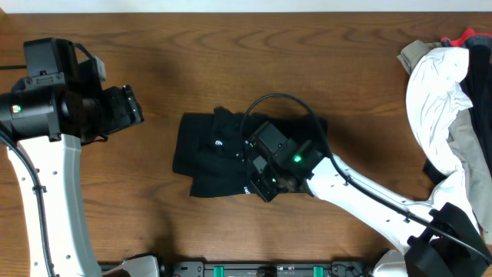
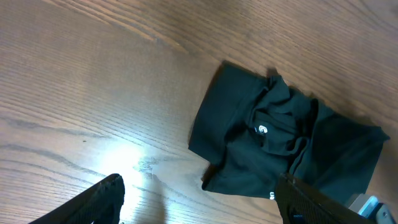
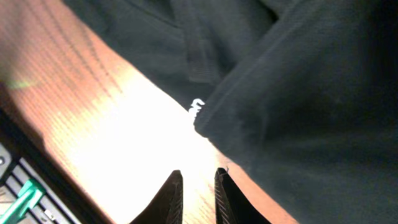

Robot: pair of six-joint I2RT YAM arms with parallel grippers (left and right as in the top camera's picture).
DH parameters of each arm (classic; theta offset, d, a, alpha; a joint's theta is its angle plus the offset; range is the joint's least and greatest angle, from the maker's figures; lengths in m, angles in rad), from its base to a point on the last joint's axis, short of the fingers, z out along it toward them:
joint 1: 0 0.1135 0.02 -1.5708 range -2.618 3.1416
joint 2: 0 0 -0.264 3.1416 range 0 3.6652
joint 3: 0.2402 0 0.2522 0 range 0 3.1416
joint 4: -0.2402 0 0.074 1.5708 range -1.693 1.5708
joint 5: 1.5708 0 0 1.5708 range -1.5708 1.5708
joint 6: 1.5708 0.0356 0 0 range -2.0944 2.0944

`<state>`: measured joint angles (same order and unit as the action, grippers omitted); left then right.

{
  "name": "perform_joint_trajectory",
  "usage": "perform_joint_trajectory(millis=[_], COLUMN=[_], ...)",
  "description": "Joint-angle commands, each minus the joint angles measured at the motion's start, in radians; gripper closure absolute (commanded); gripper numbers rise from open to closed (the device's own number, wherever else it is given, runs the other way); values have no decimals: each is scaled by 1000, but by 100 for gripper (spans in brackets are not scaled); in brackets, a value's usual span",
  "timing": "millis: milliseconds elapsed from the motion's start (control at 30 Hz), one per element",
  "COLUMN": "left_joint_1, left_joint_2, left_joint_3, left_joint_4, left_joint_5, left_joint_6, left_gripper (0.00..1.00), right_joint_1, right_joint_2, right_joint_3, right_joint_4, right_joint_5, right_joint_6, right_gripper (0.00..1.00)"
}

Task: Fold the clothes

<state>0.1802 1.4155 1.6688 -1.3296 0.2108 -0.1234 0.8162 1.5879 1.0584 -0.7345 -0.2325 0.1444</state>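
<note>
Bunched black shirt (image 1: pixel 231 154), my right gripper (image 3: pixel 196 186) nearly closed over its hem, my left gripper (image 2: pixel 202 196) spread wide, white laundry (image 1: pixel 442 100) to its right, overhead only

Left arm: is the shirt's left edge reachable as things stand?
Probably yes. The left fingers stand open, off to the left of the black shirt, with only bare table between. The right fingers are above the shirt's near edge, further right, not in the way.
</note>
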Motion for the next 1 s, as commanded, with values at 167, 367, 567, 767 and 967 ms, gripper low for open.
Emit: perform_joint_trajectory(millis=[167, 367, 567, 767, 967], left_joint_1=[-3, -32, -69, -81, -81], left_joint_2=[-11, -3, 3, 10, 33], left_joint_3=[17, 17, 17, 17, -34], left_joint_4=[2, 13, 35, 48, 56], left_joint_5=[73, 111, 111, 111, 85], left_joint_6=[46, 85, 85, 88, 127], left_gripper=[20, 20, 20, 20, 20], right_joint_1=[-61, -300, -557, -647, -653], right_joint_2=[-56, -76, -19, 96, 183], right_joint_3=[2, 2, 2, 2, 2], right_joint_4=[5, 6, 99, 167, 64], right_joint_5=[51, 128, 27, -51, -53], right_joint_6=[49, 220, 164, 148, 166], right_gripper=[80, 51, 34, 38, 28])
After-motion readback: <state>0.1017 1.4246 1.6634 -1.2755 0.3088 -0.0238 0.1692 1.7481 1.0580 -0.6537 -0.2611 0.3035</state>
